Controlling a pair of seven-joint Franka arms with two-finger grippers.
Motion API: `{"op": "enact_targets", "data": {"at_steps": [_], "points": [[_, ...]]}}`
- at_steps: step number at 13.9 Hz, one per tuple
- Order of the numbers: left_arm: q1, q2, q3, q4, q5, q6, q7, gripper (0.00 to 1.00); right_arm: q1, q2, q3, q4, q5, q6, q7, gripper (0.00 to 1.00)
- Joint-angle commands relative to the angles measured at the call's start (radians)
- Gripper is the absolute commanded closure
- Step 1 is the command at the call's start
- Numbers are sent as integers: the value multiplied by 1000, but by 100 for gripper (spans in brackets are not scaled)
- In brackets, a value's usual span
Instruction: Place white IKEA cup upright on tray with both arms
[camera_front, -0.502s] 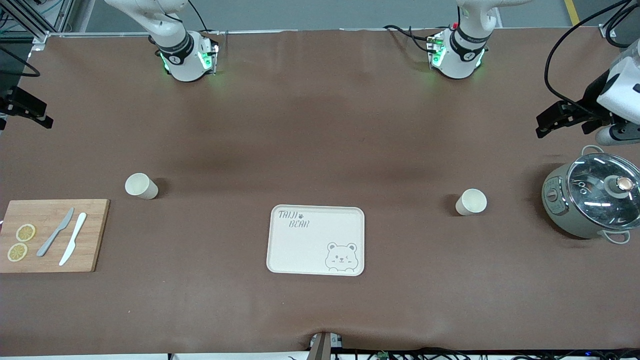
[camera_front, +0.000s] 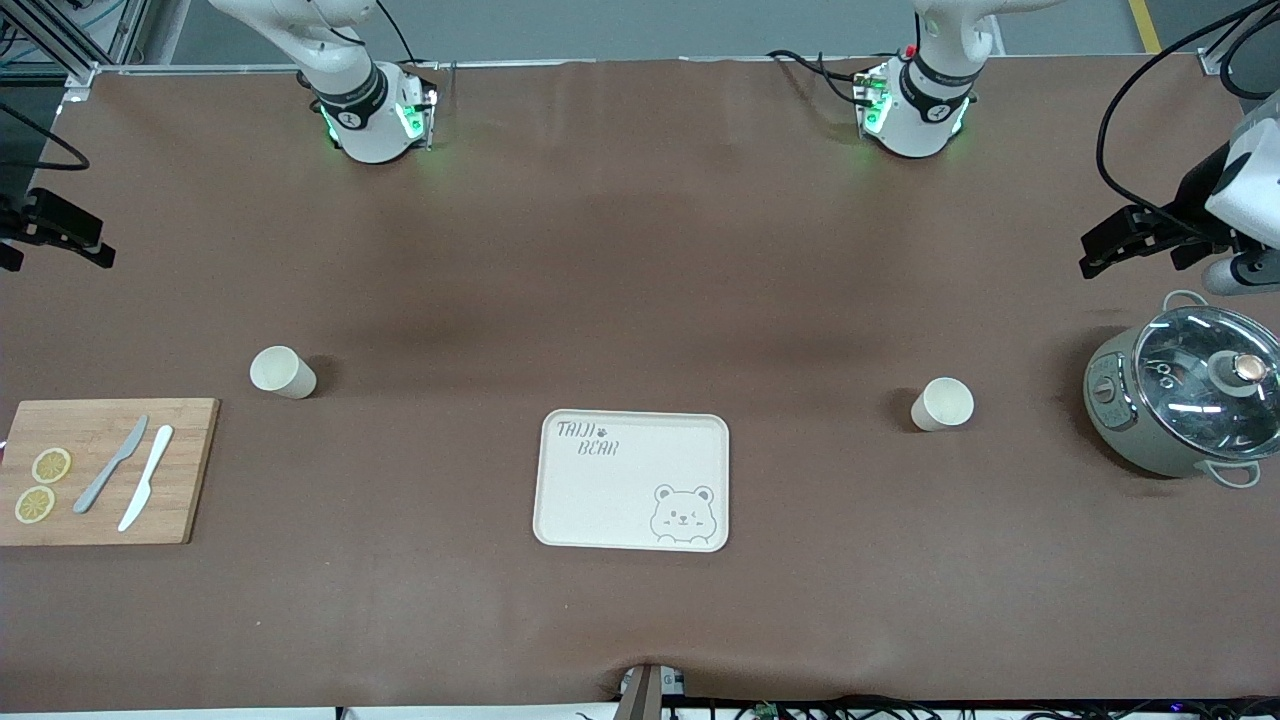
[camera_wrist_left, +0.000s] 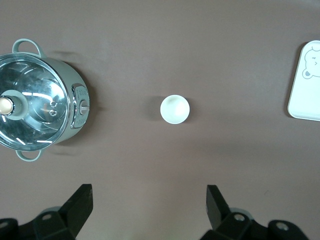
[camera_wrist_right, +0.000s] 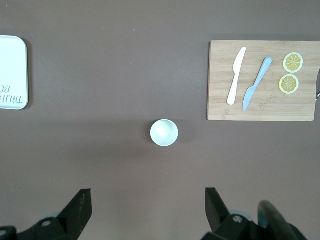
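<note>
Two white cups stand upright, mouths up, on the brown table. One cup (camera_front: 942, 404) is toward the left arm's end; it shows in the left wrist view (camera_wrist_left: 174, 109). The other cup (camera_front: 283, 372) is toward the right arm's end; it shows in the right wrist view (camera_wrist_right: 164, 132). The cream bear tray (camera_front: 632, 481) lies bare between them, nearer the front camera. My left gripper (camera_front: 1092, 256) hangs open and empty high over the table's left-arm end (camera_wrist_left: 149, 205). My right gripper (camera_front: 98, 250) hangs open and empty high over the right-arm end (camera_wrist_right: 147, 207).
A grey pot with a glass lid (camera_front: 1185, 400) stands at the left arm's end, beside the cup there. A wooden cutting board (camera_front: 100, 470) with two knives and two lemon slices lies at the right arm's end.
Both grippers have shifted slightly in the air. The cups and the tray have not moved.
</note>
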Motion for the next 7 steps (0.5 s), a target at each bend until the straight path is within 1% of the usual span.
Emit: {"op": "enact_targets", "data": {"at_steps": [1, 2, 4, 7], "points": [[5, 18, -1, 23, -2, -11, -15, 0, -6, 22, -3, 15, 14, 9, -7, 0], [6, 20, -1, 24, -8, -10, -15, 0, -6, 33, -3, 15, 12, 15, -10, 0], [2, 22, -1, 26, 0, -10, -15, 0, 3, 101, -3, 20, -6, 15, -10, 0], [3, 61, -11, 23, 3, -10, 2, 0, -3, 109, -3, 40, -3, 17, -10, 0]]}}
